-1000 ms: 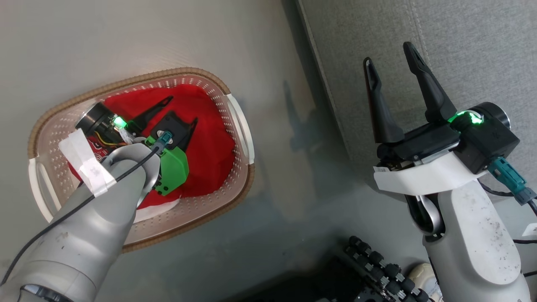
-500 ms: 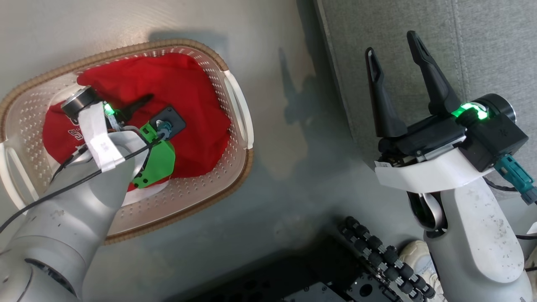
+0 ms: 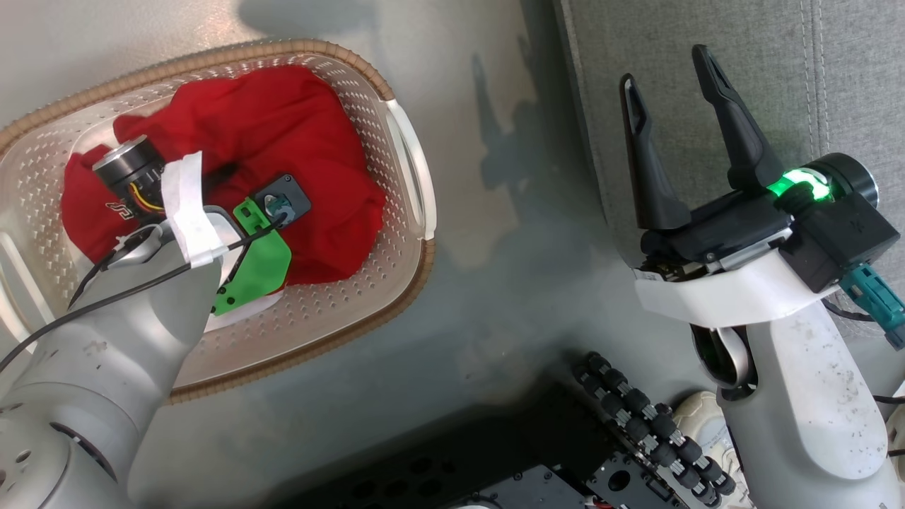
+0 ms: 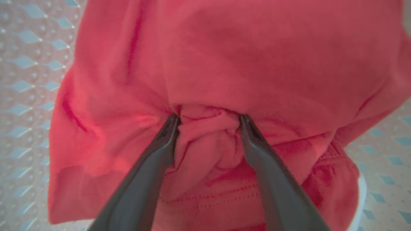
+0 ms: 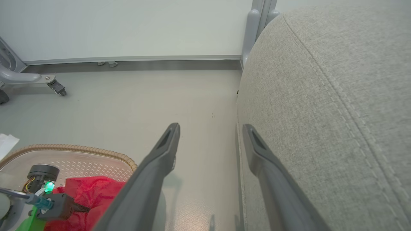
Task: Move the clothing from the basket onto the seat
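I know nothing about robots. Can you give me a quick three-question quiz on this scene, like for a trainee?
1. True or false: the red clothing lies on the grey seat.
2. Which presses its fingers into the clothing: (a) the left end effector or (b) the right end effector?
3. Fill in: the right end effector's jaws stand ____ and hold nothing.
Key: 1 false, it is in the basket; 2 a; 3 open.
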### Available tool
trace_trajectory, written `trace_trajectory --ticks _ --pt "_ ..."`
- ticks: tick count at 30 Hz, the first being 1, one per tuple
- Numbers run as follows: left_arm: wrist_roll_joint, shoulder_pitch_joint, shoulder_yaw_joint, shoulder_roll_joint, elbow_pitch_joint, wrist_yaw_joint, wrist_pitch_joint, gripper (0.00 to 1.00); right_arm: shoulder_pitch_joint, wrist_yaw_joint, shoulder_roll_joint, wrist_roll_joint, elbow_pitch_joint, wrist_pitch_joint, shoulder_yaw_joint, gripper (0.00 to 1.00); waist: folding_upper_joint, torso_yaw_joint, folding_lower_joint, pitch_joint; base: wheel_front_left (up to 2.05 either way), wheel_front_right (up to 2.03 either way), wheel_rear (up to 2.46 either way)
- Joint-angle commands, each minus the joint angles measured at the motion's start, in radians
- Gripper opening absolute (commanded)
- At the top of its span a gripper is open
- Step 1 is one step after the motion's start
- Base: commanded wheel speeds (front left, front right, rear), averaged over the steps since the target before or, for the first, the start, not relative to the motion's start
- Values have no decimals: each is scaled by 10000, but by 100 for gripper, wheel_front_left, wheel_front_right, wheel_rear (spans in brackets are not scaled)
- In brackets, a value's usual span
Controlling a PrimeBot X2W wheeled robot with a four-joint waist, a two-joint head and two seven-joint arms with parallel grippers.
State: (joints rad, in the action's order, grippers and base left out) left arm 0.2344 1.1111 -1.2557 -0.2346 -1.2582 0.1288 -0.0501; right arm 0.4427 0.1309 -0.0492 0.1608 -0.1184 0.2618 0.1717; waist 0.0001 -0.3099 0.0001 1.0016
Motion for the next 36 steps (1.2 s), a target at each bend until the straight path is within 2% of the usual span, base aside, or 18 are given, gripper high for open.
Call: trace_trajectory --ticks 1,5,12,23,27,33,36 --pt "-32 58 -68 -87 -60 21 227 0 112 -3 -22 -37 -52 49 9 100 -1 5 -1 18 0 0 0" --pt "-66 45 -186 -10 33 21 259 0 141 -3 -22 -77 -88 49 -7 100 -1 13 -1 -18 0 0 0" --pt "113 -152 -241 384 479 21 -411 0 71 -3 -22 -107 96 49 -13 100 -1 183 -1 -601 0 0 0" --pt "574 -757 -258 1200 1000 21 -1704 0 -296 -3 -25 -411 861 49 -73 100 -1 933 -1 -2465 0 0 0" --pt "1042 -1077 -256 1388 1184 21 -1982 0 -504 -3 -28 -525 1135 49 -127 100 -1 1259 -1 -3212 0 0 0" --pt "1755 -1473 -148 1499 1611 21 -2163 0 -907 -3 -29 -663 1401 49 -223 100 -1 1695 -1 -4275 0 0 0" --pt "1941 -1663 196 1399 2242 21 -2171 0 -1162 -3 -31 -722 1478 49 -314 100 -1 1912 -1 -4789 0 0 0"
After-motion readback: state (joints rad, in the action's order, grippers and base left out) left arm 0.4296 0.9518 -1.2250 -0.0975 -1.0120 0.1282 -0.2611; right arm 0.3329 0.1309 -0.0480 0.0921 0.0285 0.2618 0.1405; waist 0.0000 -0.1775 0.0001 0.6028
